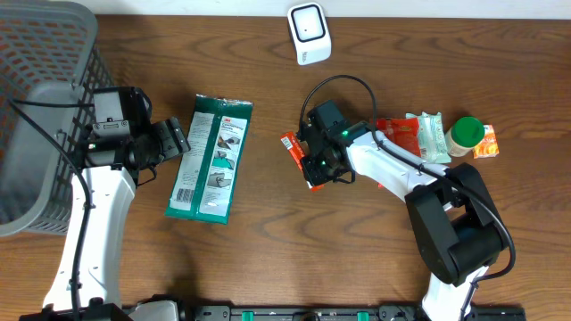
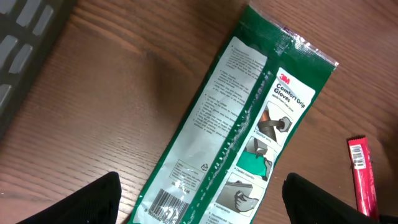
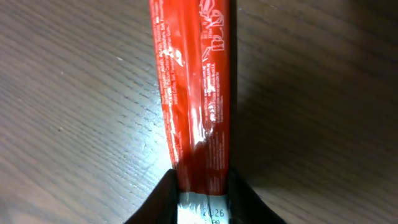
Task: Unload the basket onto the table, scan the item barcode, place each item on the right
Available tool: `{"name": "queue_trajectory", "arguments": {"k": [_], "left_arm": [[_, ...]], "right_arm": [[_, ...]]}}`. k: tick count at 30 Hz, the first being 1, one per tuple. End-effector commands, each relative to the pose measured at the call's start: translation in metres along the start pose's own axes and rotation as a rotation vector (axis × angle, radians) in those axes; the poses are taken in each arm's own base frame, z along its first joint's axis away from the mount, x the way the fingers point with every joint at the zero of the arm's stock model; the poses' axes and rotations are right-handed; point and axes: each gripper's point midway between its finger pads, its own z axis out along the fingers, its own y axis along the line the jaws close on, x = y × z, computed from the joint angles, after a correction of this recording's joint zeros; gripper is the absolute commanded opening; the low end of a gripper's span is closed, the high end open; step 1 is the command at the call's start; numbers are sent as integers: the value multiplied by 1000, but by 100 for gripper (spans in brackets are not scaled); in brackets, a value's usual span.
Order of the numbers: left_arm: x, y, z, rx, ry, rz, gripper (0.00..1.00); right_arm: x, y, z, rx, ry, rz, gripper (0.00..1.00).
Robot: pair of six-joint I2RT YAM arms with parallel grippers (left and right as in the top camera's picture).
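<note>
at the centre of the surface (image 1: 268, 267), the right gripper (image 1: 314, 165) is pinched narrow on one end of the red packet (image 1: 289, 143), the item up for scanning; can't tell whether the packet has cleared the wood. the scanner (image 1: 309, 33) sits near the far edge, well apart from it and almost straight ahead. to do this step well, i'd judge: keep the pinch firm at the very end so the fingers (image 3: 155, 200) don't cover print, lift before moving so the film doesn't drag or fold, then turn the wrist so the side w/ the code faces the scanner window, flat and steady. risk: a thin floppy packet may droop or curl away from the window. the left gripper (image 1: 174, 141) hangs wide w/ nothing in it, just beside the green glove pack (image 1: 210, 159), w/ the basket (image 1: 36, 107) behind that arm. the pile of other goods (image 1: 428, 134) lies to the right of the red packet. views differ: the right wrist cam shows the red packet (image 3: 193, 81) close up, text and a date stamp by the right gripper (image 3: 200, 194), but no barcode, and no scanner. only the overhead gives the scanner and the route to it. the left wrist cam shows a barcode on the green glove pack (image 2: 249, 124), too small to read from above, plus a bit of the red packet (image 2: 362, 174) at its edge.
</note>
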Motion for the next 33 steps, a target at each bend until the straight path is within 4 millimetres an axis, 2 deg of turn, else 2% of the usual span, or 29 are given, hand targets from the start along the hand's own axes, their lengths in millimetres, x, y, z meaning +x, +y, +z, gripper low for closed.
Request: {"name": "queue_trajectory", "arguments": {"k": [1, 4, 9, 11, 12, 15, 22, 29, 33], "left_arm": [[-2, 2, -1, -10, -5, 19, 84], [-2, 2, -1, -10, -5, 19, 84], [-2, 2, -1, -10, -5, 19, 84], [-2, 2, -1, -10, -5, 19, 84], [-2, 2, -1, -10, -5, 19, 84], [-2, 2, -1, -10, -5, 19, 84], [-2, 2, -1, -10, -5, 19, 84], [-2, 2, -1, -10, -5, 19, 84], [-2, 2, -1, -10, -5, 19, 84]], "right_arm": [[8, -8, 11, 46, 31, 14, 14], [8, -8, 11, 46, 31, 14, 1], [0, -17, 3, 101, 6, 0, 1], [-8, -27, -10, 182, -28, -4, 1], [-16, -35, -24, 259, -68, -20, 1], [-24, -47, -44, 399, -120, -38, 1], [-23, -64, -68, 715, -145, -113, 1], [-28, -53, -86, 994, -209, -223, 1], [-28, -47, -79, 1117, -213, -293, 1]]}}
